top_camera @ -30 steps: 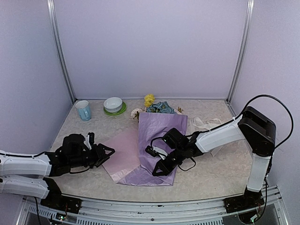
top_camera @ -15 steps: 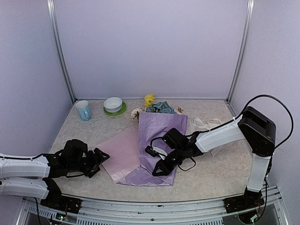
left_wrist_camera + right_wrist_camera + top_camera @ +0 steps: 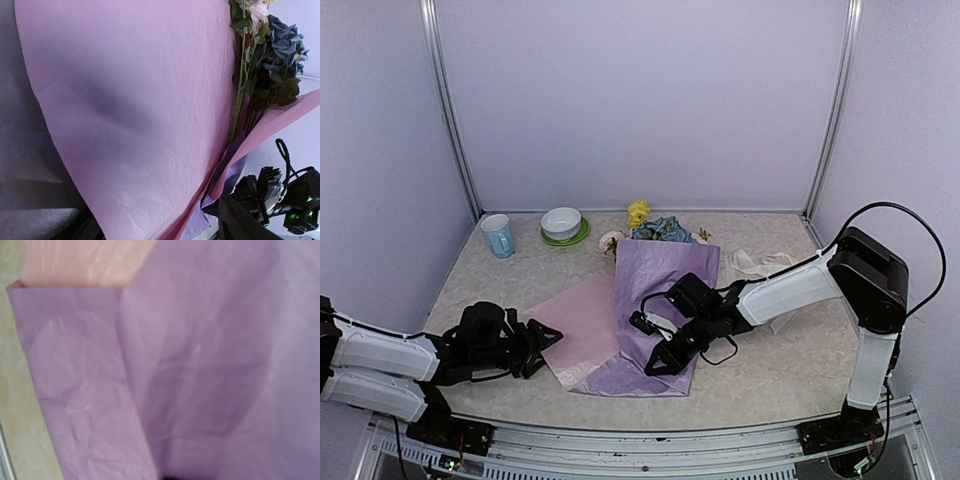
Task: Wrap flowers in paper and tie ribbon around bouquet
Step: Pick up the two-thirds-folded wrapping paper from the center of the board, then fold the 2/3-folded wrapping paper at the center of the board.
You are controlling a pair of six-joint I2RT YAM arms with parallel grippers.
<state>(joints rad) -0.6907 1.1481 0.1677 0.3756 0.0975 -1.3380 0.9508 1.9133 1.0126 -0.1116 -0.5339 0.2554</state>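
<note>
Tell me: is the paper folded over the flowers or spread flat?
Partly folded. One side of the paper covers the stems of the flowers; its left flap lies flat on the table; heads stick out.

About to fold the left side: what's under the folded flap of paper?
The flowers poke out past the far edge of the paper; the left wrist view shows green stems running under the flap. Their lower ends are covered.

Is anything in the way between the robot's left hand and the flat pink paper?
No, nothing I can see. The left gripper is open right at the edge of the paper. The cup and bowl stand far back, out of the way.
</note>
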